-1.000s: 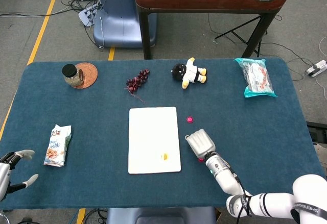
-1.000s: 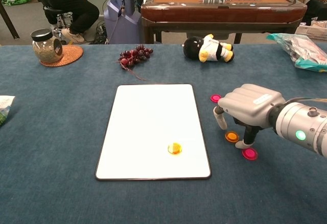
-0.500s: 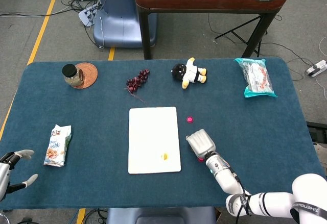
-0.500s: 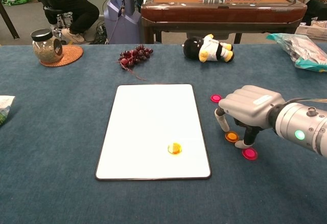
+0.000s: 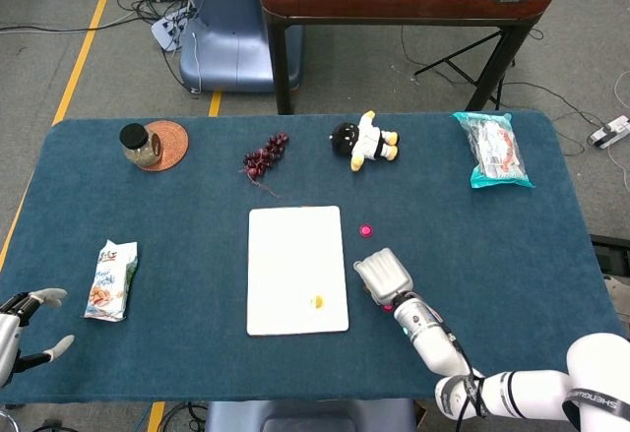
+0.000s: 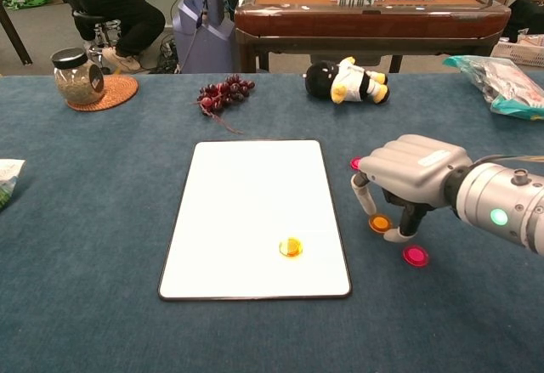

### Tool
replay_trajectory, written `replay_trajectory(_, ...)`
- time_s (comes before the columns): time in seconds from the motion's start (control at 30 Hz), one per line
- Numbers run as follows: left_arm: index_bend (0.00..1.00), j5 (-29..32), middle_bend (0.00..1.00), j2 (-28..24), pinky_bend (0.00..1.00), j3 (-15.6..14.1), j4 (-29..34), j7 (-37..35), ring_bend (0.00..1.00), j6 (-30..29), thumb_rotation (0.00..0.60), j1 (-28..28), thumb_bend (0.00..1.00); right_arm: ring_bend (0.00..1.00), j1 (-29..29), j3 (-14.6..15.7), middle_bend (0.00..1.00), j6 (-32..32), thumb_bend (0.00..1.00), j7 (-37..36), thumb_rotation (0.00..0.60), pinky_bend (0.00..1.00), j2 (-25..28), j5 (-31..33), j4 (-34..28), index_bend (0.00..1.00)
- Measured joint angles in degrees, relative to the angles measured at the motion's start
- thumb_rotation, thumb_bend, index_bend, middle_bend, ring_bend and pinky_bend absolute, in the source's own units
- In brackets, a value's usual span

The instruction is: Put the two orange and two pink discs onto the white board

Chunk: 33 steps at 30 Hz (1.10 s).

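One orange disc (image 6: 291, 247) already lies on the white board (image 6: 246, 194). The right robot hand (image 6: 406, 172) pinches the second orange disc (image 6: 379, 223) just off the board's edge — not yet placed. Both pink discs (image 6: 416, 256) wait on the counter (image 6: 102, 237). The left robot hand (image 5: 22, 324) hangs open, empty.

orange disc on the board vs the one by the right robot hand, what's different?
The orange disc on the white board lies flat on the white board, untouched. The other orange disc is off the board, pinched between the fingers of the right robot hand, seemingly raised off the cloth. Both are small, round, orange.
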<state>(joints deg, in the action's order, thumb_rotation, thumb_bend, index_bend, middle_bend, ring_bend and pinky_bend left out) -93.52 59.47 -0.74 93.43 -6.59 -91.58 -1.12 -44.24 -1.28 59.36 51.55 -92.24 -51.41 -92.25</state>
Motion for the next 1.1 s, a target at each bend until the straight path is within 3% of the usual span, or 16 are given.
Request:
replay_trajectory(0.57,0.41,0.57,0.45,0.02,0.53,0.41,-0.35,-0.21,0.38,-0.34,0.600,0.11,0.14,1.00,-5.36,-2.30,1.00,1.15,0.32,6.77,0.600,1.00,-5.41,0.30,-5.59,0.52)
replay_trajectory(1.1,0.41,0.76,0.45,-0.37,0.53,0.55,-0.46,-1.34,0.38,-0.84,0.600,0.40,0.14,1.00,-9.98,-4.53,1.00,0.21,0.30,8.57,0.600,1.00,-12.21,3.38,-2.19,0.50)
